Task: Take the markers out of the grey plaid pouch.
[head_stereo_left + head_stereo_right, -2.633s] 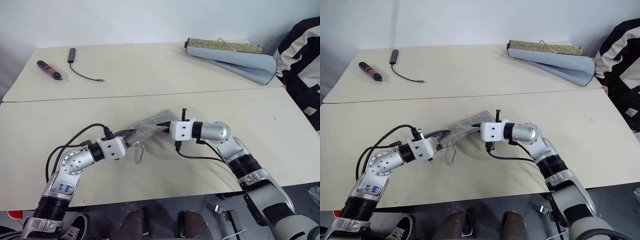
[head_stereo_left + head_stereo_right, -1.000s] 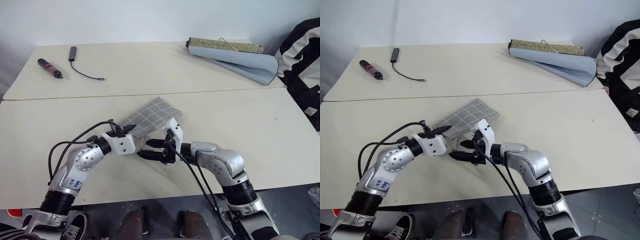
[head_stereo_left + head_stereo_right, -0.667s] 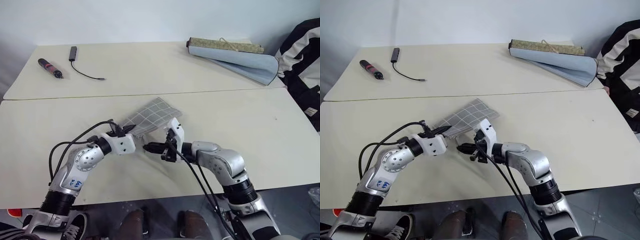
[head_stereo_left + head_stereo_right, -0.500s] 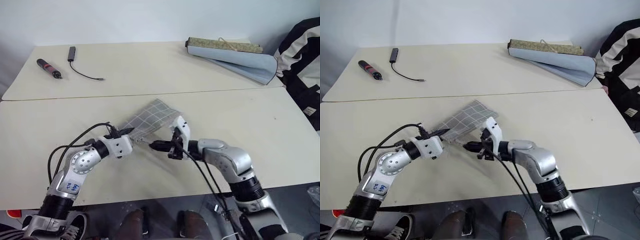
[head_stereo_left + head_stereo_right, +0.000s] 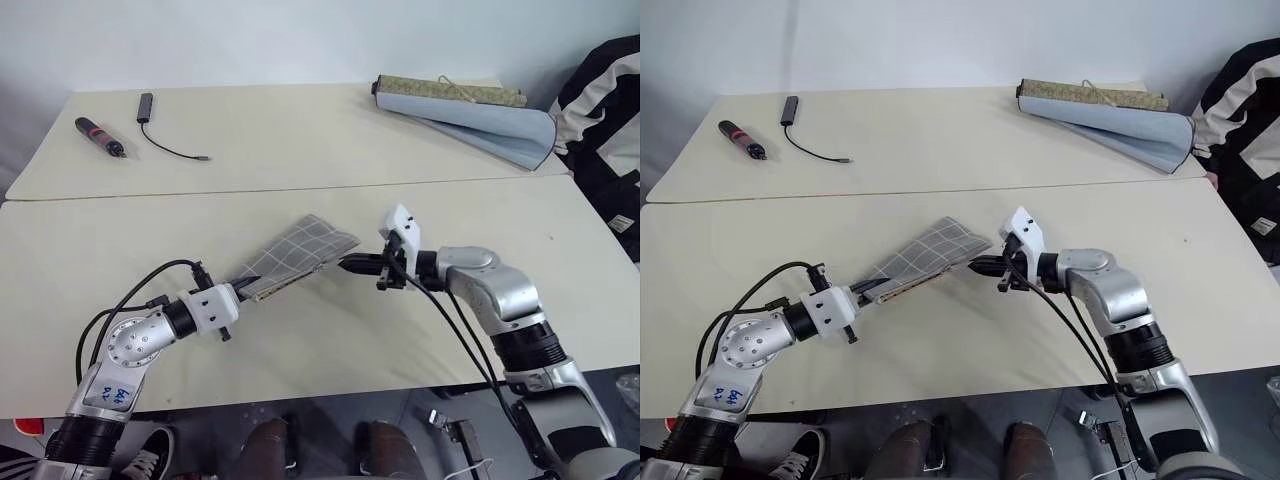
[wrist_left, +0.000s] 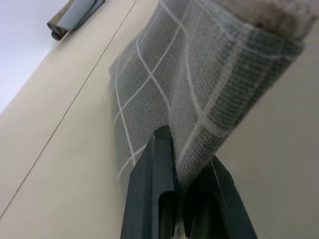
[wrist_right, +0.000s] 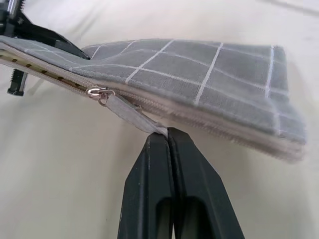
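Pouch (image 5: 295, 255) lies mid-table on the near board, your left gripper (image 5: 243, 290) clenched on its end, your right gripper (image 7: 168, 135) pinching the zipper pull (image 7: 127, 113). Zip looks partly open; both markers, presumably inside, remain to extract.

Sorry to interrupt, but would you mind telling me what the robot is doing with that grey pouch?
The robot is unzipping the grey plaid pouch on the near table. Its left gripper is clamped on one end of the pouch, holding it. Its right gripper is shut on the grey zipper pull tab, drawn taut from the slider. The zipper is open on the left gripper's side of the slider and closed on the other. No markers are out yet.
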### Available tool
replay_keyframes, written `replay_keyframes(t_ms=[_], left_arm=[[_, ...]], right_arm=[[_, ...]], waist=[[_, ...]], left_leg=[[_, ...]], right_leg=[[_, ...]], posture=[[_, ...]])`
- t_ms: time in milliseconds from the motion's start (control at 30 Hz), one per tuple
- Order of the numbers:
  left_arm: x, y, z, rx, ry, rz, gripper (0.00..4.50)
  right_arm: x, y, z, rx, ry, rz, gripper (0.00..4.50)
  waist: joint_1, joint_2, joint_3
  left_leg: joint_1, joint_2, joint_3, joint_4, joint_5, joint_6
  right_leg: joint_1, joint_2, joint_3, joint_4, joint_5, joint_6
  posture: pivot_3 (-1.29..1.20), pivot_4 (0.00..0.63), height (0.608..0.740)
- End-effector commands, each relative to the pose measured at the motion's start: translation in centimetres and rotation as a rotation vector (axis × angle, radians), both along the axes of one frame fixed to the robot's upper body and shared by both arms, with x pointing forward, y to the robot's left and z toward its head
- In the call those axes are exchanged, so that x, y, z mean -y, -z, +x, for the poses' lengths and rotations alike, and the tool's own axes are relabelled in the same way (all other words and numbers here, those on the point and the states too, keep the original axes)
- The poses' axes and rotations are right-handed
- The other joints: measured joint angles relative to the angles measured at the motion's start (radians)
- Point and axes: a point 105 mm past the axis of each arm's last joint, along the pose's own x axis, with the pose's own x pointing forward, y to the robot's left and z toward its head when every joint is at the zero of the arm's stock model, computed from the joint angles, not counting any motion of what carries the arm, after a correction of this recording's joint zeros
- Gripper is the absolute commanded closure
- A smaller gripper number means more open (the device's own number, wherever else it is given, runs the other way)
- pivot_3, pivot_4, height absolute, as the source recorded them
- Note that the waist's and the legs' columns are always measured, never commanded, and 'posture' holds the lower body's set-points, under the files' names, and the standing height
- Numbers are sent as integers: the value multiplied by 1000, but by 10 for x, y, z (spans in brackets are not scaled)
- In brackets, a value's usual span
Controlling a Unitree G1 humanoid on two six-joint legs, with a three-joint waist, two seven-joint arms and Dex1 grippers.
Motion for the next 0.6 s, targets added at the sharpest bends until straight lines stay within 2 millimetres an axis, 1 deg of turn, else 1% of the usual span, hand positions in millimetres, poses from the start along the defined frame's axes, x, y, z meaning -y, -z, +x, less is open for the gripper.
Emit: replay_keyframes(t_ms=[33, 133, 200, 267, 333, 367, 433, 467, 533, 567, 600], left_arm=[[-19, -14, -2, 39, -37, -1, 4500], [-23, -16, -3, 39, -39, -9, 4500], [-25, -20, -8, 32, -18, -44, 4500], [-25, -23, -11, 26, -6, -68, 4500], [-28, -24, -10, 23, -17, -80, 4500], [-29, -23, -8, 21, -27, -74, 4500], [-30, -22, -6, 20, -37, -64, 4500], [-27, -22, -5, 21, -32, -66, 4500], [-17, -24, -3, 32, -14, -87, 4500], [-11, -25, -3, 35, 2, -101, 4500], [-9, -26, -4, 33, 9, -108, 4500]], right_arm=[[41, -7, 18, 61, 125, -49, 4468], [53, -3, 22, 76, 149, -88, 4468], [61, -3, 27, 83, 177, -96, 4468], [59, -5, 26, 77, 164, -78, 4468], [54, -4, 23, 74, 143, -68, 4468], [47, -5, 19, 66, 111, -45, 4468], [40, -7, 13, 56, 74, -17, 4468], [29, -7, 5, 38, 29, 3, 4468], [3, -7, -17, 0, -88, 44, 4468], [-7, -8, -25, -11, -119, 70, 4468], [-12, -8, -27, -14, -122, 82, 4468]], waist=[[1, 0, 0], [0, 0, 0], [-1, 0, 0], [-2, 0, 0], [-2, 0, 0], [0, 0, 0], [0, 0, 0], [0, 0, 0], [0, 0, 0], [0, 0, 0], [0, 0, 0]], left_leg=[[0, 0, 0, 0, 0, 0], [0, 0, 0, 1, -1, -1], [0, 1, 0, 1, -1, -1], [0, 1, 0, 1, -1, -1], [0, 2, 0, 2, -1, -1], [0, 2, 0, 2, -1, -1], [0, 2, 0, 2, -1, -1], [0, 2, 0, 2, -1, -1], [0, 2, 0, 2, -3, -2], [0, 2, 0, 2, -3, -2], [-1, 2, 0, 2, -3, -1]], right_leg=[[0, 0, 0, 0, 0, 0], [0, 0, 0, 0, 0, 0], [0, 0, 0, 0, 0, 0], [0, 0, 0, 0, 0, 0], [0, 0, 0, 0, 0, 0], [0, 0, 0, 0, 0, 0], [0, 0, 0, -1, 0, 0], [0, 0, 0, 0, 0, 0], [0, -1, 0, -1, 0, 0], [0, -1, 0, -1, 0, 0], [0, -1, 0, -1, 0, 0]], posture=[[0, 150, 740], [0, 150, 740], [0, 150, 740], [0, 150, 740], [0, 150, 740], [0, 150, 740], [0, 150, 740], [0, 150, 740], [0, 150, 740], [0, 150, 740], [0, 150, 740]])
